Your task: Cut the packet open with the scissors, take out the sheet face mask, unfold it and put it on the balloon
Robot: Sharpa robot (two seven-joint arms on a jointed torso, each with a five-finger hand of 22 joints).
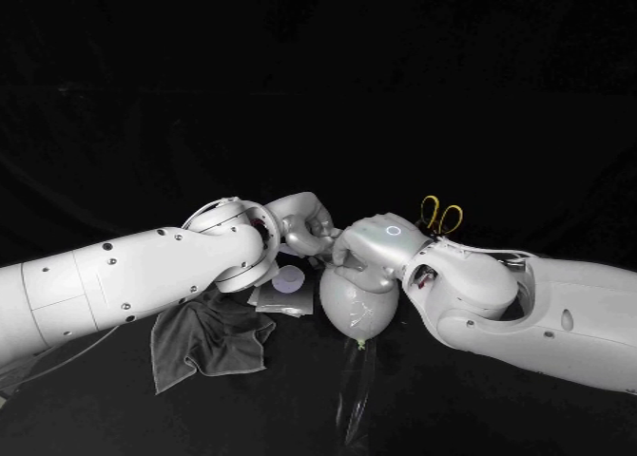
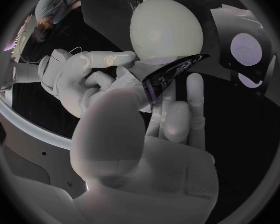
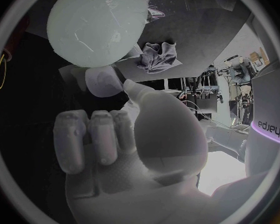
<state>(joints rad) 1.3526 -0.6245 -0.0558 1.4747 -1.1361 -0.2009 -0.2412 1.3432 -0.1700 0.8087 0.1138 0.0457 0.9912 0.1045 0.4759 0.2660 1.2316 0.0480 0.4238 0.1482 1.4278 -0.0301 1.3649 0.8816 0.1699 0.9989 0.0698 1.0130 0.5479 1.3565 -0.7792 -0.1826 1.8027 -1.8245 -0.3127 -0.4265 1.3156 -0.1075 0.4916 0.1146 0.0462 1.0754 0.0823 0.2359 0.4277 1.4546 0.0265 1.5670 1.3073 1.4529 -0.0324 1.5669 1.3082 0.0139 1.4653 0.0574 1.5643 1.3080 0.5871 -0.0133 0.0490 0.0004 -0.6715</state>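
Packet (image 2: 174,75) pinched in L hand (image 2: 152,139), near 12 o'clock of balloon (image 1: 357,306). R hand (image 1: 367,249) curled at packet edge; grip can't be told. Packet to be steadied, mask drawn slowly.

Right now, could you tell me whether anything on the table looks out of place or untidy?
Only the grey cloth stands out: it lies crumpled in a heap by the left arm, near the balloon. A dark foil piece is held in the left robot hand.
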